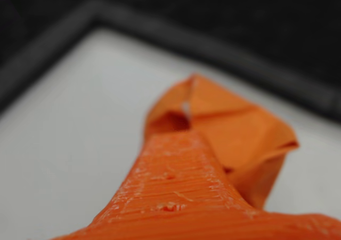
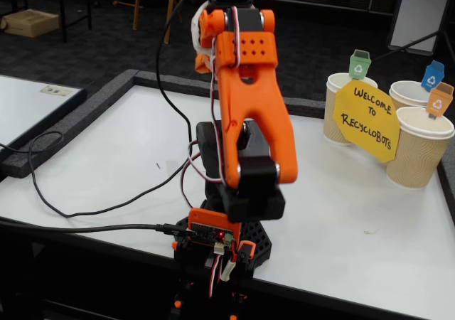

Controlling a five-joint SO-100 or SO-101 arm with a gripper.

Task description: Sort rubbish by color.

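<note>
Seemingly clamped in the gripper (image 1: 213, 144) at the wrist view's centre, the orange wad (image 1: 240, 128) hangs above the white table (image 1: 69, 144), presumably for carrying binward.

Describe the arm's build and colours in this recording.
Bright orange 3D-printed plastic arm with visible layer lines, black servo blocks at the joints, a black lattice base and an orange circuit-board holder with a lit red LED. Thin red, white and black wires run along it; black cables trail off left. The orange claw shows ridged print texture.
</note>
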